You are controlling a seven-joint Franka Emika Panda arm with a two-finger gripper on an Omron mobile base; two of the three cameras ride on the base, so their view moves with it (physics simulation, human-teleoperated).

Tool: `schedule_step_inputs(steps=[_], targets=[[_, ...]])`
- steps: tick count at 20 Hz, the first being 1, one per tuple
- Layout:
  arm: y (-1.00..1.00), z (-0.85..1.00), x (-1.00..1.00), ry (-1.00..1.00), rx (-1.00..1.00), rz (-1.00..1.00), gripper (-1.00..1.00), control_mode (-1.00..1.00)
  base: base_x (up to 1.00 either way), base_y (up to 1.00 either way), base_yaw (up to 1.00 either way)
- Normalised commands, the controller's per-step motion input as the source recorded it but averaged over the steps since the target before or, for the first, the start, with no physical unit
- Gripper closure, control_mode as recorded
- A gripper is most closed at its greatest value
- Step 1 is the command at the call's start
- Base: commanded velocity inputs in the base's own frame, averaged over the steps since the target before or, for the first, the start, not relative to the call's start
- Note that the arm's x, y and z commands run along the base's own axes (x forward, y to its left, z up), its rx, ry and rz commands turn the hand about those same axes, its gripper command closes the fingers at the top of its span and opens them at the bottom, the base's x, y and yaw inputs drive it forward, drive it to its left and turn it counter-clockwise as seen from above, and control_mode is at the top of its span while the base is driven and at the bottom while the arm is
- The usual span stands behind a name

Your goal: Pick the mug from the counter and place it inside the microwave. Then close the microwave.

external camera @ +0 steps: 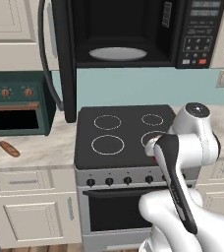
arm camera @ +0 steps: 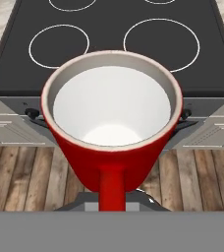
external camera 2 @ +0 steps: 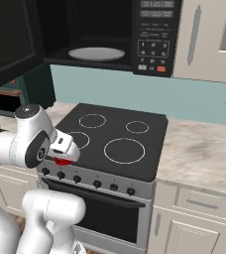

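While the microwave point(external camera: 133, 32) hangs above the stove with its door point(external camera: 65, 59) swung wide to the left, the red mug point(arm camera: 113, 123) sits in the gripper point(arm camera: 113, 197), which is pinched on it low at the handle side; in the hand view the mug fills the centre, its white inside facing the camera and its red handle running down toward 6 o'clock, with the finger tips showing on both sides of it. Behind the mug in that view lie the black stovetop point(arm camera: 114, 59) toward 12 o'clock, its ring burners visible, and the wooden floor point(arm camera: 20, 177) at 8 o'clock. From the right base view a sliver of the mug point(external camera 2: 62, 160) shows red under the white hand, held in the air just in front of the stove's knob row point(external camera 2: 87, 182), at about 8 o'clock from the stovetop's middle. In the left base view a small red edge of the mug point(external camera: 155, 158) peeks out beside the arm, at the stovetop's front right corner. Inside the open microwave the round white turntable plate point(external camera: 118, 53) lies bare, and the button panel point(external camera: 201, 34) stands at its right. On the marbled counter point(external camera: 35, 147) at 9 o'clock from the stove lies a brown bread stick point(external camera: 9, 148), in front of the dark green toaster oven point(external camera: 18, 103).
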Motion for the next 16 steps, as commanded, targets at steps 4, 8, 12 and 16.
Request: schedule_step_inputs(steps=[4, 8, 12, 16], targets=[[0.00, 0.00, 0.00, 0.00, 0.00, 0.00, 1.00, -1.00, 0.00, 0.00, 0.00], [0.01, 0.00, 0.00, 0.00, 0.00, 0.00, 1.00, -1.00, 0.00, 0.00, 0.00], [0.04, 0.00, 0.00, -0.01, 0.00, 0.00, 1.00, -1.00, 0.00, 0.00, 0.00], [0.00, 0.00, -0.01, -0.11, 0.00, 0.00, 1.00, -1.00, 0.00, 0.00, 0.00]])
